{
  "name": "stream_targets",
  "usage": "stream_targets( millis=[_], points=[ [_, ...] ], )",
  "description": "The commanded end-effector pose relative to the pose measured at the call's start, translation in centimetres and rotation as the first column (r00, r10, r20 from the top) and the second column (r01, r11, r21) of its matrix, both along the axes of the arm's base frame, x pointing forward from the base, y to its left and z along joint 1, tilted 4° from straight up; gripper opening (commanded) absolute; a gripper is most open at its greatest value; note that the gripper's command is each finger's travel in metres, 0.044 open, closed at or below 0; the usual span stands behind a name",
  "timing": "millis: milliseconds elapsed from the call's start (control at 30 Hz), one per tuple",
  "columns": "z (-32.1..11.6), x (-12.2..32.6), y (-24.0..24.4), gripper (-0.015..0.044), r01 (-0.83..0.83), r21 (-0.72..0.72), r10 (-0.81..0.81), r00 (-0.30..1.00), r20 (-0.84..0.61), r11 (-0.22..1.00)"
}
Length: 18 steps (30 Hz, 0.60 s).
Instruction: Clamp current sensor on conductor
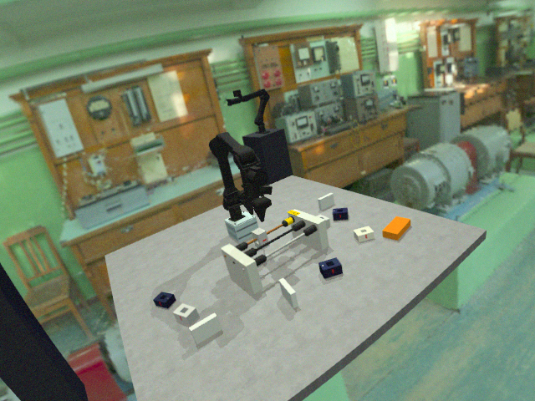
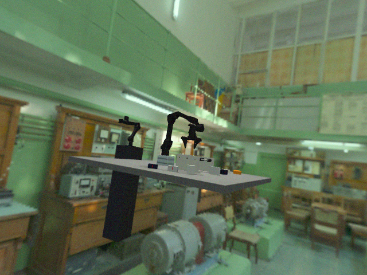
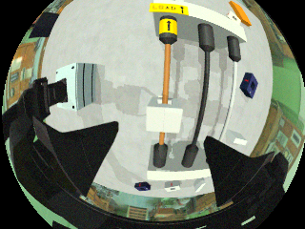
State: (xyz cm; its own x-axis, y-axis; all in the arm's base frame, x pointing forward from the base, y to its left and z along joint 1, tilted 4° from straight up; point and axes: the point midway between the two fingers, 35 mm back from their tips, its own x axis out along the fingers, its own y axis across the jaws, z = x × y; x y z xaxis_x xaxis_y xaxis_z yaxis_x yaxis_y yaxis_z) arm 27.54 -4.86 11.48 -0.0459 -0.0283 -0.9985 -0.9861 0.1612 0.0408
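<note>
Jaws hanging wide open, released, above white sensor sitting round orange LOAD conductor, center frame in wrist view.

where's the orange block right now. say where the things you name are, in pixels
In the top view the orange block (image 1: 396,228) (image 2: 237,172) (image 3: 240,13) lies flat at the table's right, just right of a white block with a square hole (image 1: 363,234).

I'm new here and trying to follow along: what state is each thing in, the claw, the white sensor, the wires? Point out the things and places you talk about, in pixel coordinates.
Gripper (image 1: 261,208) (image 2: 190,146) (image 3: 164,134): open, holding nothing, above the rack.
White sensor (image 1: 259,236) (image 3: 164,118): around the copper-coloured conductor; latch can't be made out.
Copper-coloured conductor (image 1: 274,227) (image 3: 166,72): strung between end plates.
Black conductor (image 1: 276,238) (image 3: 205,86): strung likewise, sensor-free.
</note>
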Motion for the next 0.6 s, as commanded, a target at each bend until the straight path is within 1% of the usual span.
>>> stream_targets(
  millis=[0,67,167,300,467,567],
  points=[
    [-1.3,-1.5,2.2,0.0440,0.235,-0.118,-0.238,0.971,-0.009,0.965],
    [-1.8,-2.2,3.1,0.0440,0.356,-0.177,-0.358,0.933,0.024,0.917],
    [-2.4,-3.3,4.4,0.0440,0.526,-0.246,-0.515,0.850,0.112,0.814],
    [-3.1,-4.7,5.7,0.0440,0.721,-0.272,-0.665,0.693,0.277,0.638],
    [-3.5,-5.8,6.6,0.0440,0.800,-0.254,-0.693,0.599,0.402,0.544],
    [-3.7,-6.3,6.9,0.0440,0.853,-0.215,-0.718,0.518,0.465,0.476]
  ],
)
